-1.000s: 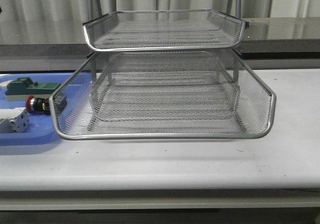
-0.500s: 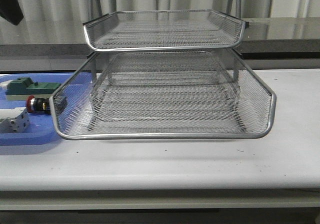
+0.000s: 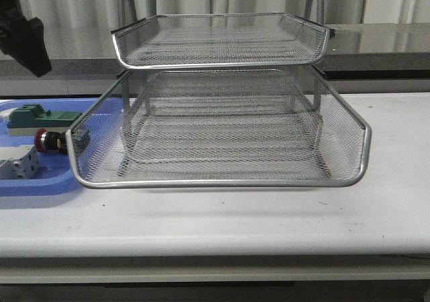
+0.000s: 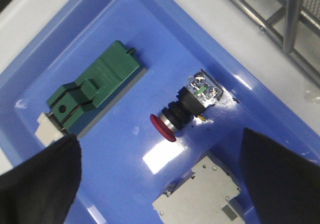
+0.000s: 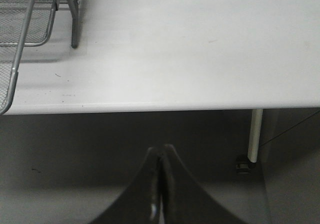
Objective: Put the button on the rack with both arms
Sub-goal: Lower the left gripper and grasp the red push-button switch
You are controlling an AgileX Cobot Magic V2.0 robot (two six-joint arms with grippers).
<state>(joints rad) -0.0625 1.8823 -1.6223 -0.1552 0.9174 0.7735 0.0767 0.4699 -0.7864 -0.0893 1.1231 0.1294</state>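
Observation:
The button [image 3: 48, 140] lies on its side in the blue tray, red cap to the left, just outside the rack's [image 3: 222, 124] lower tray rim. In the left wrist view the button [image 4: 187, 107] lies between a green block and a white block. My left gripper [image 4: 160, 149] is open and empty, hovering above the tray with the button ahead of its fingers; it shows at the front view's top left [image 3: 25, 36]. My right gripper [image 5: 161, 151] is shut and empty, above and in front of the table's edge, to the right of the rack [image 5: 20, 24].
The blue tray [image 3: 27, 184] sits at the table's left and also holds a green block [image 4: 92, 92] and a white terminal block [image 4: 200, 196]. The rack fills the table's middle. Bare white table [image 5: 190, 44] lies to its right.
My left gripper has come down into the front view at the top left, lower in each frame. The button and rack have not moved.

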